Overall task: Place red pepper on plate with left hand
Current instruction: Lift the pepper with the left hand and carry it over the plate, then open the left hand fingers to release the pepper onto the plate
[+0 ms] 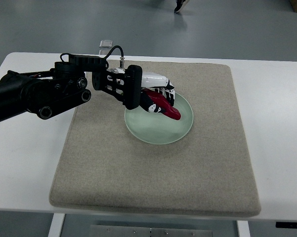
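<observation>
A long red pepper (pixel 165 106) is held in my left hand (pixel 155 94), whose white and black fingers are curled around it. The hand is over the upper left part of a pale green round plate (pixel 160 131) that sits on a beige mat. The pepper's tip points down and right over the plate's inner area; I cannot tell if it touches the plate. My left arm (pixel 39 94) comes in from the left edge. My right arm is not in view.
The beige mat (pixel 153 173) covers most of the white table (pixel 281 148). A small clear object (pixel 106 46) stands at the mat's far edge. A person's shoe (pixel 180 6) shows on the grey floor at the top.
</observation>
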Controlling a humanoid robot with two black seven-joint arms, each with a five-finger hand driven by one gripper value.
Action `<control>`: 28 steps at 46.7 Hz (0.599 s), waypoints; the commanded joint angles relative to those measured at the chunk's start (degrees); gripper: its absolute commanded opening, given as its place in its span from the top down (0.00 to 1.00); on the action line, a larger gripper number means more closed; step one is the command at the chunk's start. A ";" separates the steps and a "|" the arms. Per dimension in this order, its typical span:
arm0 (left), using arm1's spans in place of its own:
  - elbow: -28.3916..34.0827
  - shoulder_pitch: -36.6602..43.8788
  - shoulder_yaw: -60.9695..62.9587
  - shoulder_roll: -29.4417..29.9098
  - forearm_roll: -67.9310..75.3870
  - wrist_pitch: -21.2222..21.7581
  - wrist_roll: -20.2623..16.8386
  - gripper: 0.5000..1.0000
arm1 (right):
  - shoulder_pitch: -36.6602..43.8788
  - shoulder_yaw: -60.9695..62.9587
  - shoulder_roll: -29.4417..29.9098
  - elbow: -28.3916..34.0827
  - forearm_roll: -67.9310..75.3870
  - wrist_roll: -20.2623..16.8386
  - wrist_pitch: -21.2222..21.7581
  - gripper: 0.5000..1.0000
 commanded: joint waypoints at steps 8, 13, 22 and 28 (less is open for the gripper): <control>-0.04 0.37 0.40 0.00 -0.08 0.09 -0.61 1.00 | 0.06 0.00 0.00 -0.04 0.00 0.00 0.00 0.14; -0.04 0.64 0.22 -0.08 -0.17 0.18 -1.14 1.00 | 0.06 0.00 0.00 0.04 0.00 0.00 0.00 0.14; 0.23 0.72 0.22 -0.08 -0.17 0.26 -1.14 0.90 | 0.06 0.00 0.00 -0.04 0.00 0.00 0.00 0.14; 0.40 0.81 0.22 -0.08 -0.43 0.88 -1.05 0.59 | -0.03 0.00 0.00 -0.04 0.00 0.00 0.00 0.14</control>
